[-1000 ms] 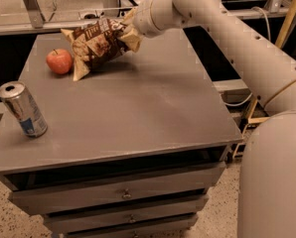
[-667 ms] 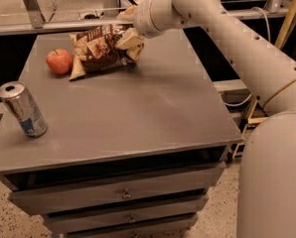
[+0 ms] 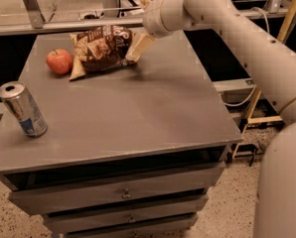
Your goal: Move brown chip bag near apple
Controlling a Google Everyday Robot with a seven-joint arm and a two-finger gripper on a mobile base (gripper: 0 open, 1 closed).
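1. Crinkly, puffy dark-brown chip bag with tan-yellow edges and white lettering [image 3: 101, 49]. It lies at the far end of the flat grey table [image 3: 138, 118], printed face up. Its lower-left corner points at the apple. It looks to rest on the table rather than hang, so I judge it already set down where the task wants it.

2. Small round red apple with a yellowish blush [image 3: 59, 61]. It stands upright just beside the bag's left edge. From here I cannot tell whether they touch or a sliver of table shows between them.

3. Cream-coloured gripper [image 3: 138, 47]. It is on the end of the thick cream arm [image 3: 227, 19], which reaches in from the right. It is angled down against the bag's right edge, on the side away from the apple, probably so the fruit is not knocked. Jaws: they are open and do not grip the bag.

4. Silver and blue drink can [image 3: 23, 109]. It stands upright near the table's front-left corner, well apart from bag and apple, and has no part in the job.

5. Grey drawers with small knobs [image 3: 123, 195]. They sit under the table top, closed.

Judgement: the task is near done. What remains is a clean move away that does not drag the light bag.
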